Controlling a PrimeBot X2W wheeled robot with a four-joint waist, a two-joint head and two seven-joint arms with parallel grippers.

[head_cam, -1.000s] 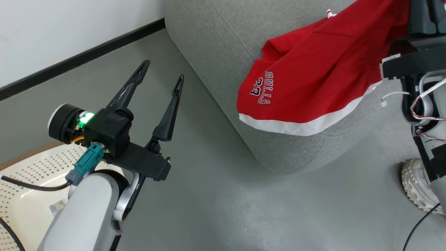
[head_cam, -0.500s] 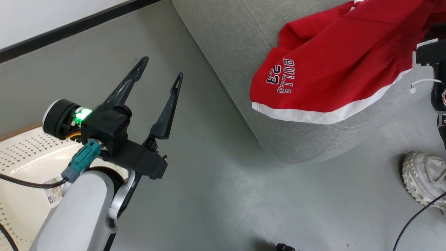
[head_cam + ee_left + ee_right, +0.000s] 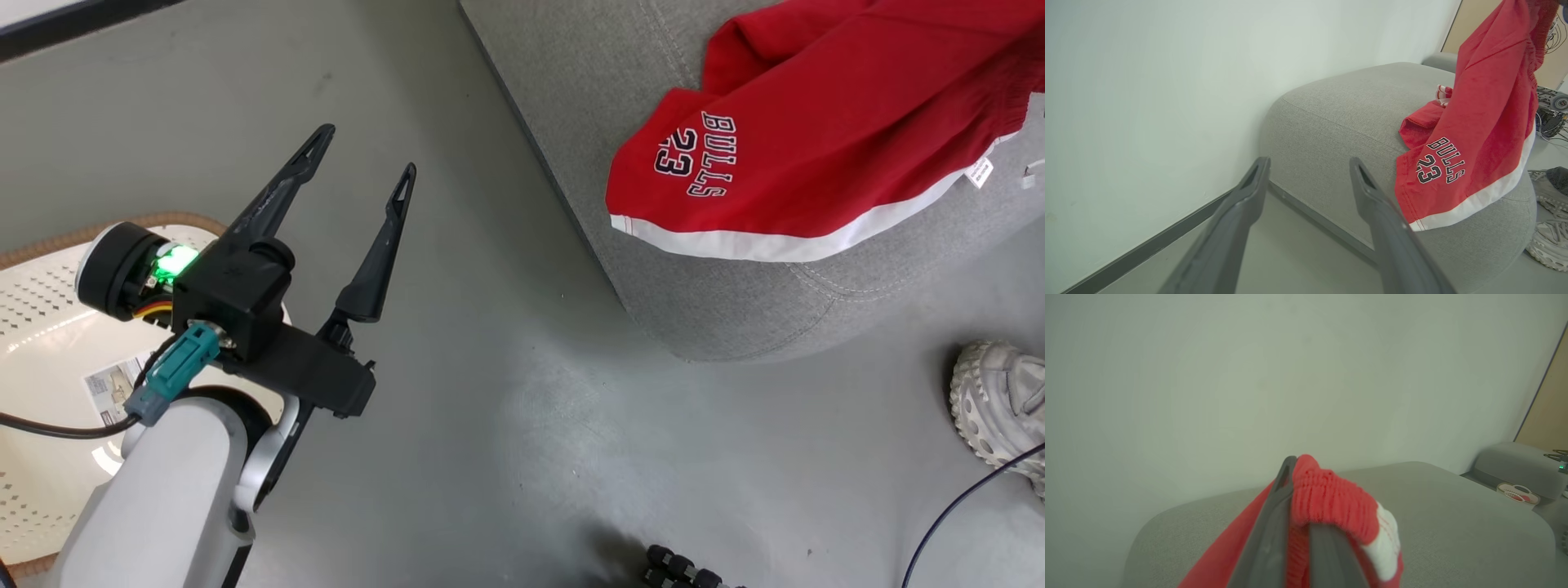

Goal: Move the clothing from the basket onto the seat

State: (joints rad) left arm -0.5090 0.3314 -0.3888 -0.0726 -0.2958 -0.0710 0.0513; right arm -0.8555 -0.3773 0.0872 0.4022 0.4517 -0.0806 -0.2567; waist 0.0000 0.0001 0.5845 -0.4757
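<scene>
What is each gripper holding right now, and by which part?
The right gripper pinches the red BULLS 23 garment by its ribbed waistband; the left gripper is open, holding nothing.

1. A grey floor (image 3: 506,392), smooth with faint scuffs, spreads across the head view.
2. A plain pale wall (image 3: 1167,81) meets it along a dark baseboard (image 3: 1147,241).
3. A pale grey sneaker (image 3: 992,400) with a knobbly sole stands on the floor at the right edge.
4. A thin dark cable (image 3: 955,506) curves across the floor just beside the sneaker.
5. A black ridged object (image 3: 682,567) lies at the bottom edge, too cropped to identify.
6. A tan panel (image 3: 1549,412) rises at the far right in the right wrist view.
</scene>
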